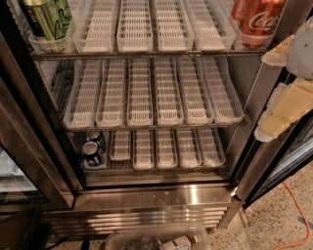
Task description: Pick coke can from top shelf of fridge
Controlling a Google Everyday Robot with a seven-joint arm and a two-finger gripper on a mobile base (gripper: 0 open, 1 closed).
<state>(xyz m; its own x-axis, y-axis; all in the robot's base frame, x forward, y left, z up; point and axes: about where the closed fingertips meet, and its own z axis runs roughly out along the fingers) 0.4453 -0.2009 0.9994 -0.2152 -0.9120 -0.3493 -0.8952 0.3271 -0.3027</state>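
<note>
The coke can (258, 22) stands upright at the far right end of the top shelf (134, 29), at the front of the rightmost white slotted lane, its white script facing the camera and its top cut off by the upper edge of the view. Part of a 2nd red can (238, 10) shows just behind it to the left. At the opposite, left end of the same shelf stands a green can (46, 19). The gripper (286, 105) appears as a pale cream, blurred shape at the right edge of the view, outside the fridge (151, 200) and in front of its right door frame, below and to the right of the coke can and apart from it; it is open. On the bottom rack, 2 dark-blue cans (93, 148) sit one behind the other in the leftmost lane. Below the stainless-steel base, a clear plastic container (156, 240) lies on the speckled floor, and an orange cable (299, 211) runs across the floor at the lower right.
</note>
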